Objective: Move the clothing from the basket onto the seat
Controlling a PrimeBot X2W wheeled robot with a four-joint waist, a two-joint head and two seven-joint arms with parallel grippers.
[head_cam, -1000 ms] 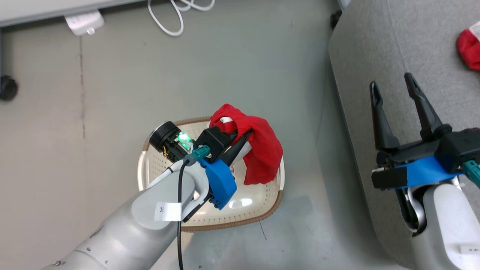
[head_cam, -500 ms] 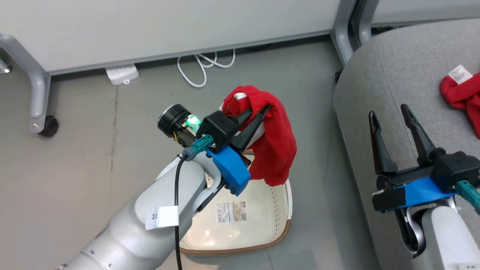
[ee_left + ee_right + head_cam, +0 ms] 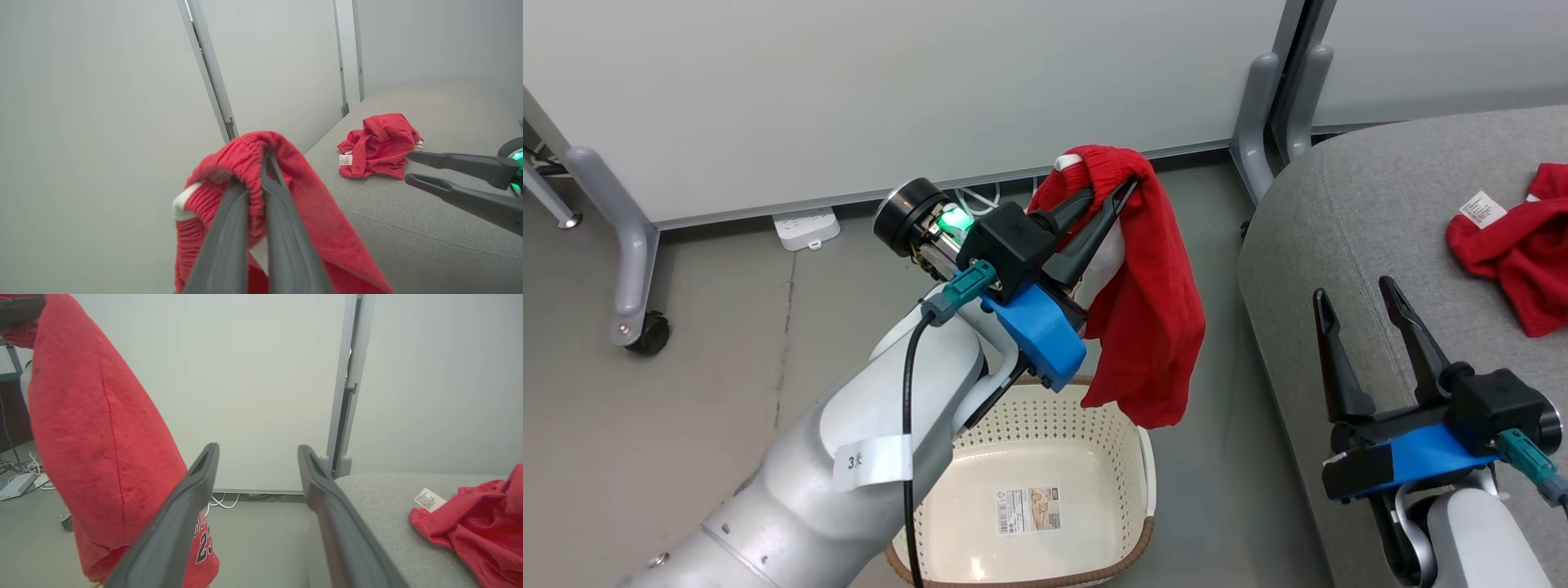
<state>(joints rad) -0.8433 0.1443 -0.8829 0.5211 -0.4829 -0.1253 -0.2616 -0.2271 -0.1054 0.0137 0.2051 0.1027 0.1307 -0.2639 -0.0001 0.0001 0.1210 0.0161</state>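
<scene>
My left gripper (image 3: 1111, 194) is shut on the ribbed waistband of a red garment (image 3: 1156, 327), which hangs above the far right corner of the cream basket (image 3: 1131, 445). In the left wrist view that gripper (image 3: 255, 163) pinches the red garment (image 3: 310, 204) at its top fold. A second red garment (image 3: 1515, 245) with a white tag lies crumpled on the grey seat (image 3: 1347, 212). Over the seat's near edge, my right gripper (image 3: 1356, 300) stands open with nothing in it. The right wrist view shows its spread gripper (image 3: 257, 451), the hanging garment (image 3: 98, 445) at left and the lying garment (image 3: 478, 522) at right.
The basket's inside holds just a label (image 3: 1027, 508). White partition panels on grey wheeled legs (image 3: 625, 237) stand behind. A white power strip (image 3: 806, 228) and cables lie on the grey floor by the wall. Floor lies between basket and seat.
My left gripper has lifted the red garment up out of the basket and a little to the right. The head camera has tilted up, showing the wall. The right gripper stays open.
</scene>
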